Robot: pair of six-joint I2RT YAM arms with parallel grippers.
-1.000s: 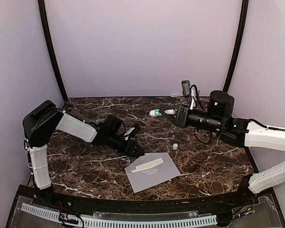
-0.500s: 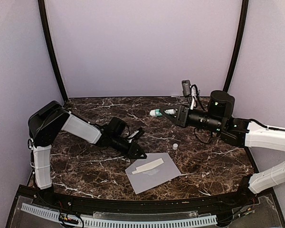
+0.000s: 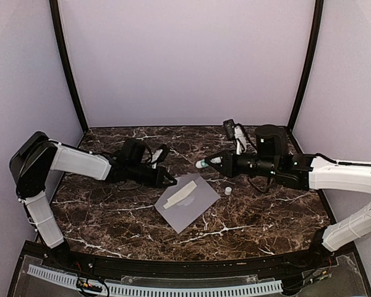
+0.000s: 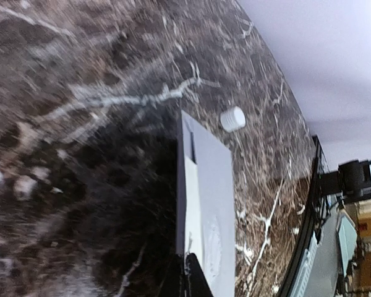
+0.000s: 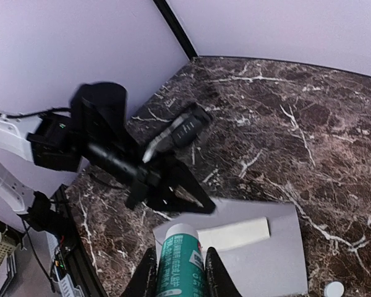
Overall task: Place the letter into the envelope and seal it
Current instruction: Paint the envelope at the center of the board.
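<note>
- The top view alone showed the whole layout. The envelope [image 3: 198, 205] lay about the middle of the worktop [image 3: 269, 213], turned cornerwise to its edges, with one arm reaching in from the left side and one from the right.
- In that view the left tool [image 3: 172, 182] sat at the envelope's far-left edge, but its jaws were too small and dark to read.
- The left wrist view supplied what the top view could not. The jaws were pinched fully together at the bottom of the frame, and the envelope's edge ran straight into them, so the tool had the paper by its edge.
- A white cap [image 3: 227, 191] stood on the marble just beside the envelope's right corner, not touching it. The left wrist view showed it just past the envelope's far end.
- The right wrist view showed the right tool [image 5: 180, 270] closed partway on a green-and-white tube [image 5: 180, 257], one finger on each side.
- From above, the tube's tip was near the envelope's far corner. It was well above the worktop.
- A white strip showed at the envelope, which the right wrist view made plainest.
- No view showed whether the envelope held anything inside.
</note>
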